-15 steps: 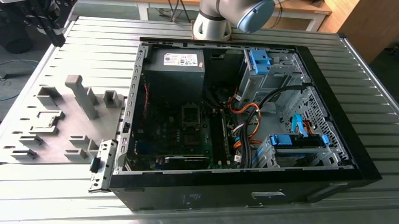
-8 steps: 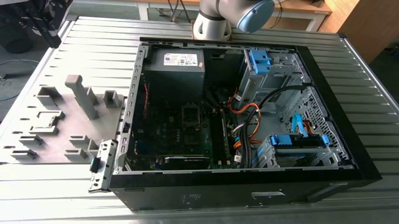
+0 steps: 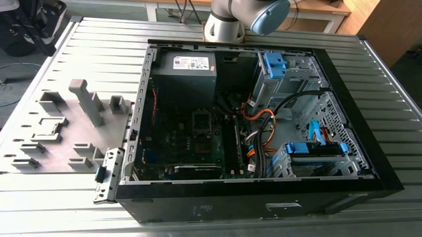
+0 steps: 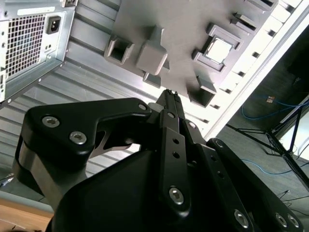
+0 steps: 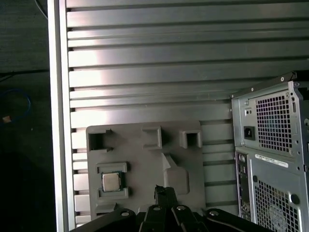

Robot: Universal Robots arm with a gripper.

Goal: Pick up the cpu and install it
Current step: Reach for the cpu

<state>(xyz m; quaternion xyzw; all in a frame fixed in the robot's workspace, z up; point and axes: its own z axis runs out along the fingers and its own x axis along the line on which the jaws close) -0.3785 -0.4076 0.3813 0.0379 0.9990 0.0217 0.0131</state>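
**CPU in its pocket, claw empty above the plate**

The cpu (image 5: 111, 181) lay flat in a square framed pocket of the grey fixture plate (image 5: 145, 159). The pocket was on the side of the plate that ran along the table's outer edge, away from the computer case (image 5: 270, 145). It was a small, thin square with a dull silver-grey metal lid and a narrow, darker border around it. In the second wrist view the cpu (image 4: 218, 50) caught the light and its top looked almost white and quite plain. The pocket walls stood close against it on two opposite sides.

The gripper (image 5: 164, 190) hung over the plate, nearer a raised solid block (image 5: 176, 179) than the chip, and was clearly apart from both. In the second wrist view the gripper (image 4: 170, 95) had its black fingers pressed together into one narrow tip, clenched on nothing.

From the exterior view, the fixture plate (image 3: 66, 123) sat on the slatted aluminium table (image 3: 99, 39) just beside the case's side wall, toward the exterior view's left. The computer case (image 3: 231, 197) lay on its side with the panel off, so the inside was open. Inside were a dark motherboard (image 3: 191, 143), a power supply (image 3: 188, 74) with a white label near the far wall, and orange cables (image 3: 260, 118). The arm (image 3: 244, 17) stood beyond the case's far wall.
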